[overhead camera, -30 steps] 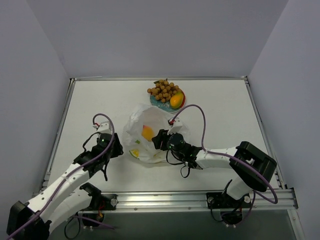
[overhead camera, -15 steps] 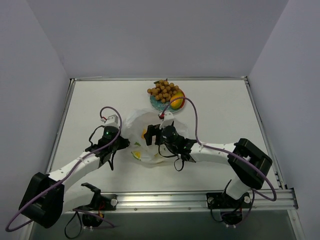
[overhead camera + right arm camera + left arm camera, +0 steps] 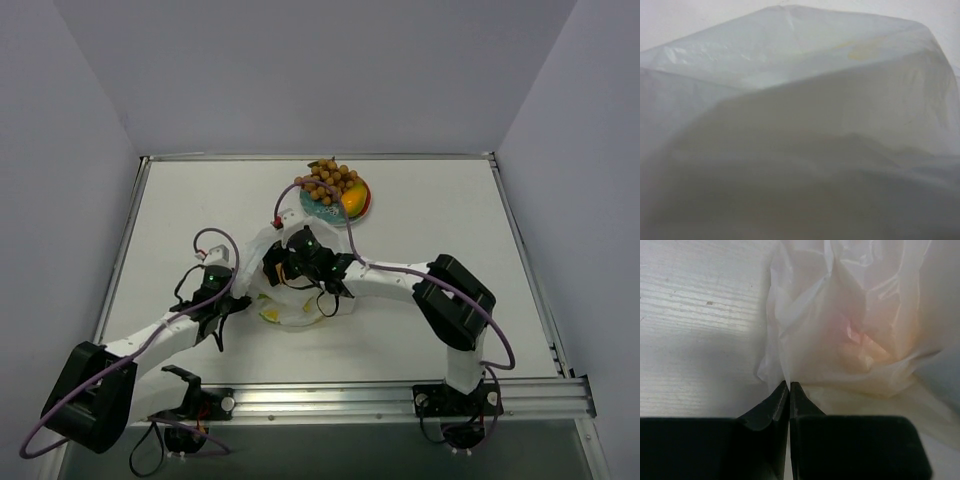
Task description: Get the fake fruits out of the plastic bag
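Note:
The plastic bag (image 3: 297, 312) lies crumpled at mid-table. My left gripper (image 3: 238, 301) is at its left edge; in the left wrist view its jaws (image 3: 789, 384) are shut on a thin fold of the bag (image 3: 805, 330). An orange glow of the small round fruit (image 3: 863, 347) shows through the film. My right gripper (image 3: 273, 272) reaches into the bag from the right. The right wrist view shows only bag film (image 3: 800, 75), and its fingers are hidden. The bunch of tan balls (image 3: 325, 183) and the mango-like fruit (image 3: 352, 200) rest on the teal plate (image 3: 368, 205).
The plate stands just behind the bag at the far middle of the white table (image 3: 450, 230). A metal rail (image 3: 330, 398) runs along the near edge. Grey walls enclose the table on three sides.
The right arm has pushed left and deeper into the bag, covering the orange fruit seen earlier. The left gripper moved right to the bag's edge and closed on it.

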Robot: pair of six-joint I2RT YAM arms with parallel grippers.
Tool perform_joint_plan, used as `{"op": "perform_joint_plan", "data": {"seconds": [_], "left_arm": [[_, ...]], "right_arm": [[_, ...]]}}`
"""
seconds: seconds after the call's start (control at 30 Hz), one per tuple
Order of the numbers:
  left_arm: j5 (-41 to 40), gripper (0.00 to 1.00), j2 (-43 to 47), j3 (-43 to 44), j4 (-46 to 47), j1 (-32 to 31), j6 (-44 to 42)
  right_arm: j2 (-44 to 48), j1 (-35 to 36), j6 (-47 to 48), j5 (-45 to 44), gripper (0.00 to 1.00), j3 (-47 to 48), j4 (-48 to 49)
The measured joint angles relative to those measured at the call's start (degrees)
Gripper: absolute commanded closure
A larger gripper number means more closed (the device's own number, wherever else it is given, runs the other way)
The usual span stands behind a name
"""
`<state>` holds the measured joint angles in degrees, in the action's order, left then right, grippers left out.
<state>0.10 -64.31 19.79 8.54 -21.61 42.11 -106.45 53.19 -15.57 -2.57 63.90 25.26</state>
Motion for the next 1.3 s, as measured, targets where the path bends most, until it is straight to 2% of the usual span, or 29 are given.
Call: {"op": "perform_joint_plan", "data": {"seconds": [0.07,0.17,0.27,0.5,0.53,0.57,0.67,0.8,0.93,1.3], "left_arm": [[0.1,0.98,-1.1,-0.3,1.2,0.3,0.1],[0.1,0.98,-2.5,-1.1,2.8,0.4,0.2],[0.1,0.97,-3.0,-1.2,3.7,0.4,0.3],[0.2,0.98,-3.3,-1.2,4.2,0.7,0.4],[0.2,0.98,-3.3,-1.2,4.3,0.7,0.4],[0.1,0.98,-3.3,-1.2,4.3,0.7,0.5],[0.0,0.98,-1.9,-1.7,4.2,0.7,0.6],[-0.1,0.98,2.3,-2.8,4.1,0.7,0.7],[-0.1,0.98,5.0,-2.8,4.2,0.7,0.6],[0.4,0.98,1.9,-2.6,4.9,0.7,0.6]], "right_arm": [[-1.1,-0.2,1.6,1.7,0.28,1.9,-1.2],[-2.9,-0.3,3.8,3.8,0.48,5.4,-3.3],[-4.7,-0.3,5.5,4.7,0.48,9.2,-6.1],[-4.3,-0.4,7.6,7.0,0.48,9.6,-8.3],[-4.2,-0.5,7.8,7.2,0.58,9.6,-8.5],[-4.1,-0.7,8.1,7.6,0.64,9.6,-8.8],[-3.7,-1.6,8.5,9.1,0.69,9.6,-9.3],[-3.7,-2.6,9.3,12.1,0.6,9.6,-9.6],[-4.2,-2.9,10.4,13.9,0.42,10.4,-10.6],[-13.2,-3.6,11.2,24.1,0.25,18.2,-11.5]]}}
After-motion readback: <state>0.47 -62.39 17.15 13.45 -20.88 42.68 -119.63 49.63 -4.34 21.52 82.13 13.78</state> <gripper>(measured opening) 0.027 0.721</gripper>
